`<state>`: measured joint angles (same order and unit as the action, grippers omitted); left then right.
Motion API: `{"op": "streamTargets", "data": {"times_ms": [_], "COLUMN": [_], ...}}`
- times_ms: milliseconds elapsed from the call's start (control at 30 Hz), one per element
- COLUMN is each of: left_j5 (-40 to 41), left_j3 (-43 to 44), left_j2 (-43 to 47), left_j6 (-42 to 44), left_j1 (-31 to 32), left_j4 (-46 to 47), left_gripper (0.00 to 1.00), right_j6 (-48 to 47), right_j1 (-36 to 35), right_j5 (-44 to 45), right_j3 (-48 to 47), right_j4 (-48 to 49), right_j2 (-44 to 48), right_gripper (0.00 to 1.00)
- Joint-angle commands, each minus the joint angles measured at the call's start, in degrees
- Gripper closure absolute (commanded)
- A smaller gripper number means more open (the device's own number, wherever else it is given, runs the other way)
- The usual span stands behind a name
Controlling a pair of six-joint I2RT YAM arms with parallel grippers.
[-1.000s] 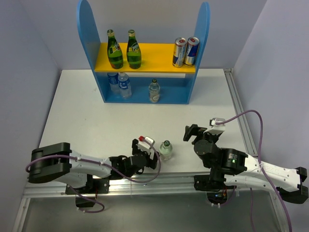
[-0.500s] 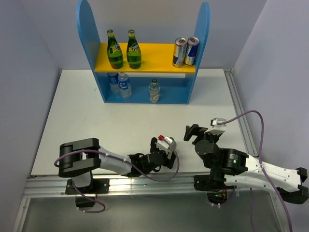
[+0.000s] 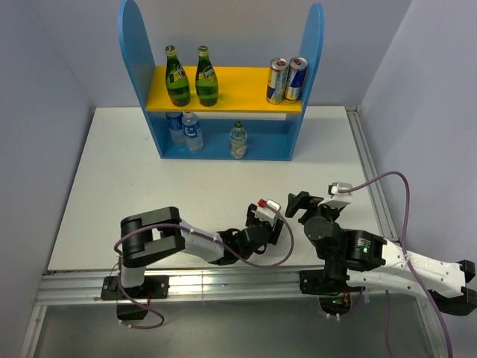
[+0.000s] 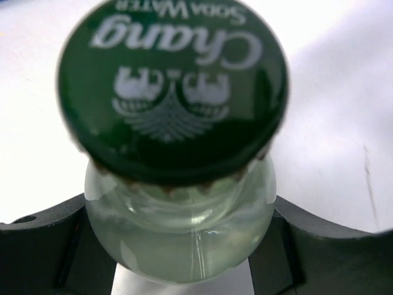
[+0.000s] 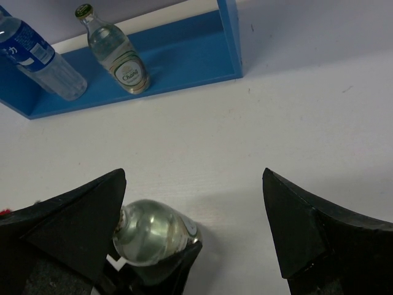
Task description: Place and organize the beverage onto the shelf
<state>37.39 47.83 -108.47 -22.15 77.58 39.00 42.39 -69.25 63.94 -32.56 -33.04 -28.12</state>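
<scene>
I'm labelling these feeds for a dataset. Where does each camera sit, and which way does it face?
Top external: above and behind the arm bases, looking down the table to the shelf; both arms, left gripper and right gripper show.
Left wrist: on the left arm, close on a green-capped soda bottle between its dark fingers.
Right wrist: on the right arm, facing the shelf's lower tier past its own open fingers.
Shared: both wrist views catch that soda bottle.

the clear glass soda water bottle (image 4: 178, 239) is smooth and glossy, and its green crimped metal cap (image 4: 175, 86) has a printed, slightly shiny top. the white table (image 3: 149, 171) looks matt and faintly scuffed. the blue and yellow shelf (image 3: 238, 78) has smooth painted boards. the two metal drink cans (image 3: 287, 80) gleam.
</scene>
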Motion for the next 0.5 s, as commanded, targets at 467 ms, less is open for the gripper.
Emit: {"op": "streamTargets", "data": {"times_ms": [467], "left_j5": [-2.23], "left_j3": [19.38], "left_j2": [-4.30], "left_j6": [6.15], "left_j1": [-19.30], "left_j4": [-3.93], "left_gripper": [1.00], "right_j6": [0.15], "right_j1": [-0.18], "right_j5": [0.57], "right_j3": [-0.32], "right_j4": [1.13], "right_j2": [2.45], "right_gripper": [0.01]}}
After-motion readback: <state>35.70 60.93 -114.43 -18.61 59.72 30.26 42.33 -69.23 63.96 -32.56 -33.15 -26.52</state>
